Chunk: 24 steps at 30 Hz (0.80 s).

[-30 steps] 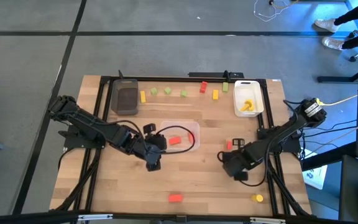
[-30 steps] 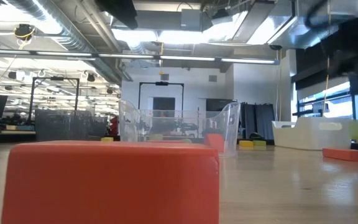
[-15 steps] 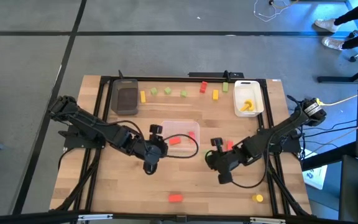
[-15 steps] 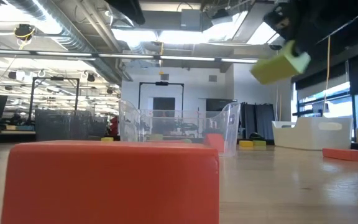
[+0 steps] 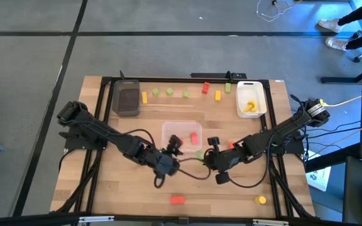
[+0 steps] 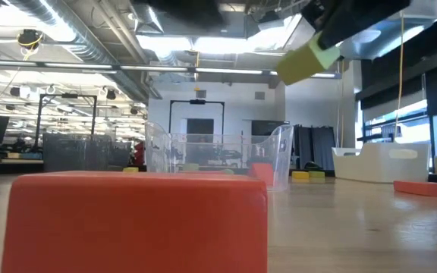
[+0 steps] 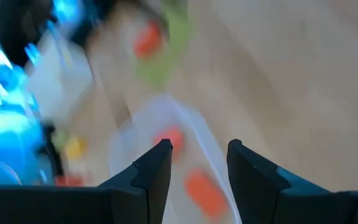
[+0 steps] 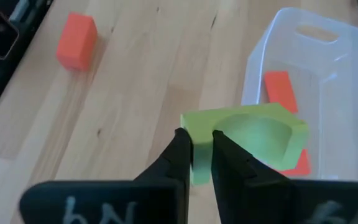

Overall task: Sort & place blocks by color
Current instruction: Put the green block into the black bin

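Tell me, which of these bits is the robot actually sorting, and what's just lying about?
Being sorted:
- light green block, held by the right gripper
- red blocks in the clear tray
- loose blocks on the table

Lying about:
- cables
- table frame

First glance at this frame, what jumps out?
The right gripper holds a light green block in the air beside the clear tray at mid-table, with two red blocks inside it. The left gripper sits close by, open and empty. More blocks line the far edge between the dark grey tray and the white tray.
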Tool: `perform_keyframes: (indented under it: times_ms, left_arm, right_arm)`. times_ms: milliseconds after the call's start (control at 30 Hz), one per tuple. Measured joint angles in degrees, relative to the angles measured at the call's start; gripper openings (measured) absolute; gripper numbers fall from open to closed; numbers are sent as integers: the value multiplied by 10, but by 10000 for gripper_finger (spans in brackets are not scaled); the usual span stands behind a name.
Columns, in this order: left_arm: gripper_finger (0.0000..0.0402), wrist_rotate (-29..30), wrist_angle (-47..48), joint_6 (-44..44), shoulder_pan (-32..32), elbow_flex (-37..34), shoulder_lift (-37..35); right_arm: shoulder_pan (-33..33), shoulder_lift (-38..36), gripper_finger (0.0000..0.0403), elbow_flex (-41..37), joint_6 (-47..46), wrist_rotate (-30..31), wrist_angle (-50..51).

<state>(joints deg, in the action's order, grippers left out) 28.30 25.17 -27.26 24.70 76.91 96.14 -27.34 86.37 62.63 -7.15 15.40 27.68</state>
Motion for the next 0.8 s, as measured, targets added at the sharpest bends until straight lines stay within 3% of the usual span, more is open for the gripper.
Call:
perform_keyframes:
  times_ms: [167, 367, 633, 800]
  left_arm:
    - [144, 8, -86, -92, 5, 2, 21]
    - [144, 64, -117, -140, 10, -1, 31]
    - [143, 47, -152, -146, 16, 0, 30]
    - [143, 5, -159, -174, 22, 0, 30]
  right_arm:
    - [9, 0, 37, 0, 6, -12, -16]
    - [10, 0, 37, 0, 30, -25, -52]
    - [13, 0, 37, 0, 48, -31, -70]
    - [22, 0, 37, 0, 63, -30, -75]
